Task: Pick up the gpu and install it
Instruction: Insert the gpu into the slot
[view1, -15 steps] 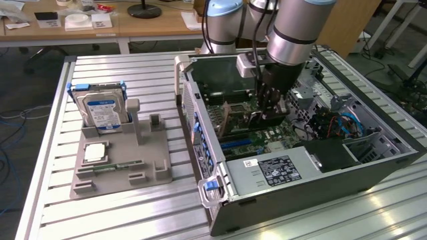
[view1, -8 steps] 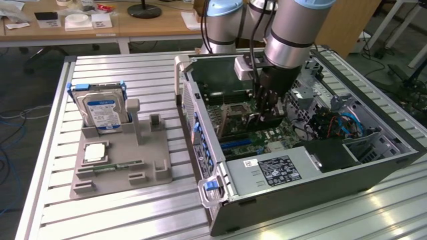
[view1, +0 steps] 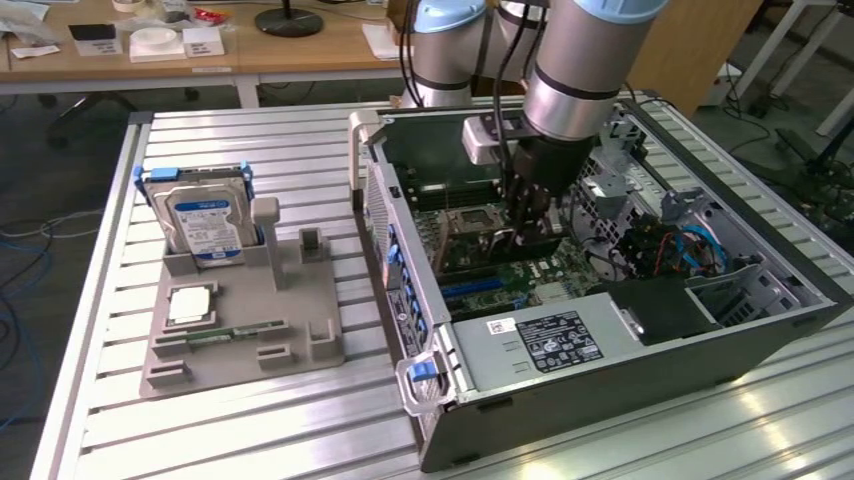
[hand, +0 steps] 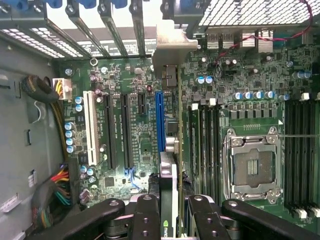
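Note:
The gpu (hand: 172, 170) is a slim dark card seen edge-on, running from between my fingers to its metal bracket (hand: 170, 47) at the case's rear slots. My gripper (hand: 172, 212) is shut on its near end. The card hangs over the green motherboard (hand: 125, 100), just beside the blue expansion slot (hand: 159, 120). Whether it touches the board I cannot tell. In the exterior view my gripper (view1: 534, 215) reaches straight down inside the open computer case (view1: 747, 330), with the gpu (view1: 505, 243) under it.
A grey fixture (view1: 227, 350) at the exterior view's left holds a silver hard drive (view1: 207, 225), a chip (view1: 191, 303) and a green memory stick (view1: 234, 332). Inside the case are the CPU socket (hand: 250, 165), cables (view1: 681, 245) and the drive cage.

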